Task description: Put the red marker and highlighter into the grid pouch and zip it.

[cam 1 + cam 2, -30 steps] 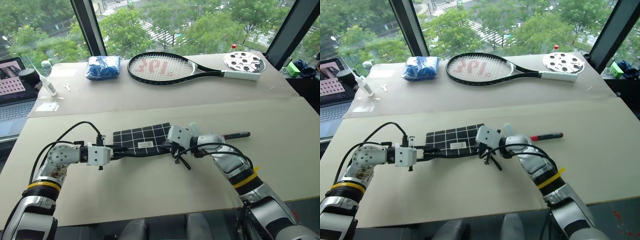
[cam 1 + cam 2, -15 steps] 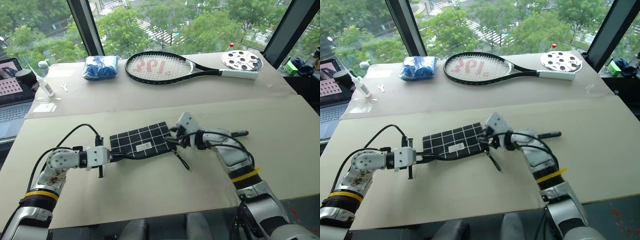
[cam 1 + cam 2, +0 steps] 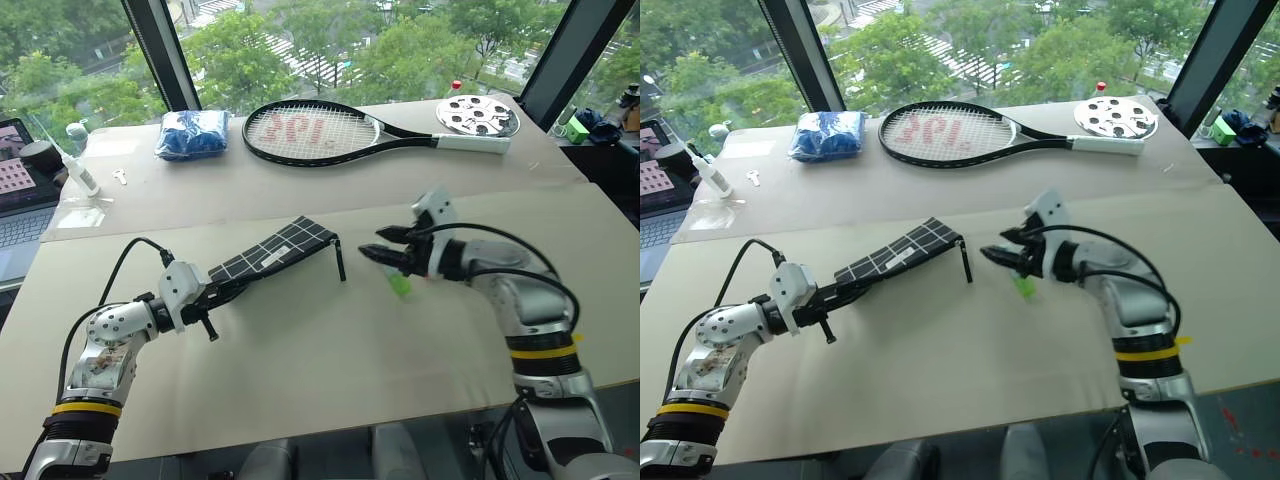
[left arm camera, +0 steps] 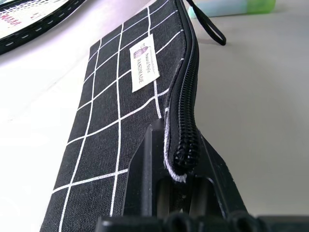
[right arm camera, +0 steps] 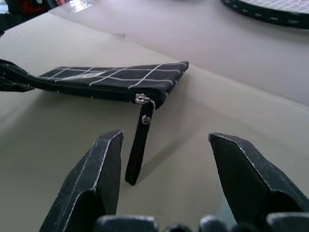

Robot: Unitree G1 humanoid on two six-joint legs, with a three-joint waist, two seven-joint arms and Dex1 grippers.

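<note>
The left pincer (image 3: 215, 296) grips the grid pouch (image 3: 272, 254) lifted off the counter (image 3: 300, 350), while the right pincer (image 3: 385, 246) gapes wide over the highlighter (image 3: 400, 284).

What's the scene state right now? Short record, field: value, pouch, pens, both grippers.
grid pouch: lifted at a slant off the table, zipper closed along the edge that shows, pull strap hanging free
left gripper: fingers shut on the grid pouch's zipper-edge end
right gripper: fingers open, empty, apart from the pouch, pointing toward its strap end
highlighter: on the table under the right gripper, outside the pouch
red marker: cannot tell where
background: tennis racket, blue cloth bundle, perforated metal disc
</note>
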